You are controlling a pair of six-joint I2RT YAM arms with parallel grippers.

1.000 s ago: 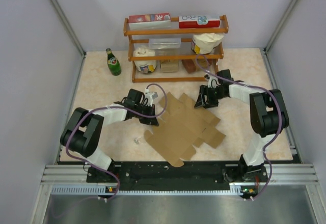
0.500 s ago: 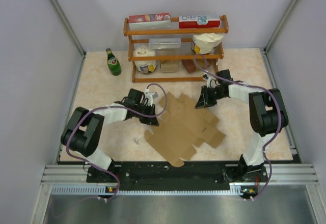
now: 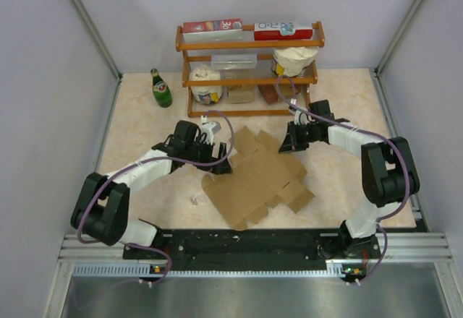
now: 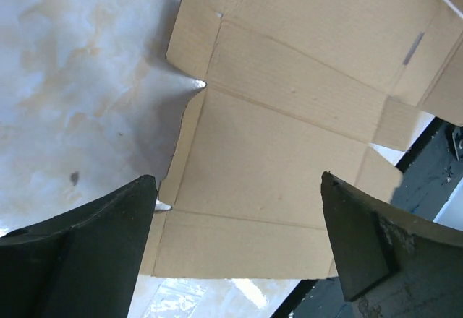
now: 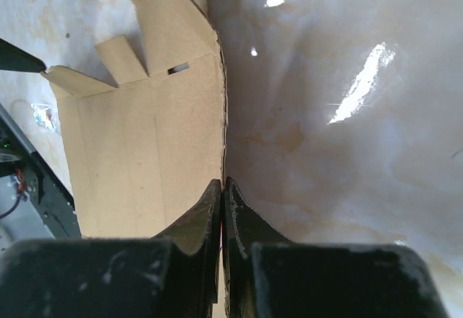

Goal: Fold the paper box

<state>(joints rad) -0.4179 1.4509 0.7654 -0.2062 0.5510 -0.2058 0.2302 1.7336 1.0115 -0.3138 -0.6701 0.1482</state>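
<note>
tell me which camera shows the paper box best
Top external: the whole paper box shows, every flap. Left wrist sees only panels beyond the open left pincer; right wrist, one edge pinched in the right pincer.

the number "30" is printed in white on the red end of the left carton (image 3: 212, 27), which is laid on the top shelf of the wooden rack (image 3: 189, 65). large pale letters are carried by the right carton (image 3: 283, 29), but they cannot be read with certainty.
</note>
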